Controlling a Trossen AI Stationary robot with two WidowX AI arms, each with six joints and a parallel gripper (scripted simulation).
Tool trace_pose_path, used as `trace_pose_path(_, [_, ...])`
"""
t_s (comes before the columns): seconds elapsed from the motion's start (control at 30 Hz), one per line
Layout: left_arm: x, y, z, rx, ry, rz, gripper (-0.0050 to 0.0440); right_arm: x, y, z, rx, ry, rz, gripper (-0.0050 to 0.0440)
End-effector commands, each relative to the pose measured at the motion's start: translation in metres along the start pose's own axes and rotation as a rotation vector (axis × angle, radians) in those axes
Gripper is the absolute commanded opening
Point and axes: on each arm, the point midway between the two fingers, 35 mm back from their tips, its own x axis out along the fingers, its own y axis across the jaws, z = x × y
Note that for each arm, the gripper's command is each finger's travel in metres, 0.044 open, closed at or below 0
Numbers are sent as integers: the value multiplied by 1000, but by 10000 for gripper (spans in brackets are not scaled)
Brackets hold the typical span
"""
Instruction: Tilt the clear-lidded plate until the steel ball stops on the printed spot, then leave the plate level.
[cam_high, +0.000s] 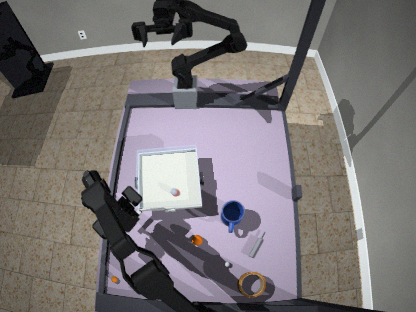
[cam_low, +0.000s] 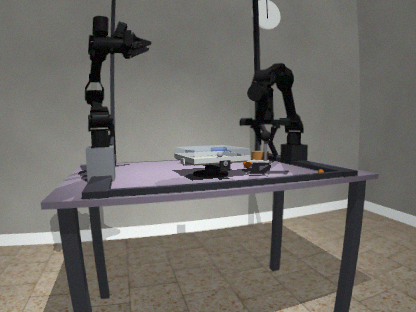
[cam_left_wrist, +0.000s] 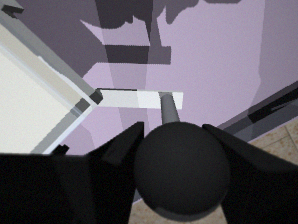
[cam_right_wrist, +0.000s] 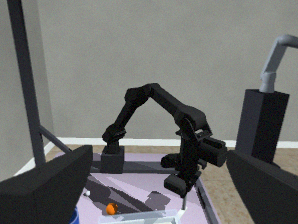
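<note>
With the plate (cam_high: 167, 167) (cam_low: 200, 159) (cam_left_wrist: 22, 95) (cam_right_wrist: 140, 219)'s black knob (cam_left_wrist: 182, 170) gripped by the left claw (cam_high: 131, 210) (cam_low: 265, 132) (cam_left_wrist: 172, 129) (cam_right_wrist: 184, 194), the right claw (cam_high: 159, 42) (cam_low: 149, 44) (cam_right_wrist: 160, 154) held wide, and 1 steel ball (cam_high: 174, 191) (cam_low: 220, 154) seen at its spot (cam_high: 178, 193), gentle settling, then levelling, seems needed.

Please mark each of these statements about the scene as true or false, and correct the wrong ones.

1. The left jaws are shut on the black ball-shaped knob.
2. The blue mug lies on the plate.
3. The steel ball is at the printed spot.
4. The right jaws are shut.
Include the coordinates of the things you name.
1. The left jaws are shut on the black ball-shaped knob (cam_left_wrist: 182, 172). True.
2. The blue mug (cam_high: 232, 212) lies on the plate (cam_high: 170, 172) (cam_low: 200, 158). False: it stands upright on the table (cam_high: 240, 145) (cam_low: 150, 172), beside the plate.
3. The steel ball (cam_high: 174, 191) is at the printed spot (cam_high: 177, 193). True, they overlap in the top view.
4. The right jaws (cam_high: 159, 42) are shut. False: they stand wide open.
</note>
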Motion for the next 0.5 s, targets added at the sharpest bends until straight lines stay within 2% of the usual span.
trace_pose_path(0.0, [-28,7,-5,4,68,20,-50,0,1,6,-20,-3,3,400])
trace_pose_path(0.47, [-29,8,-5,4,70,22,-50,0,1,6,-20,-3,3,400])
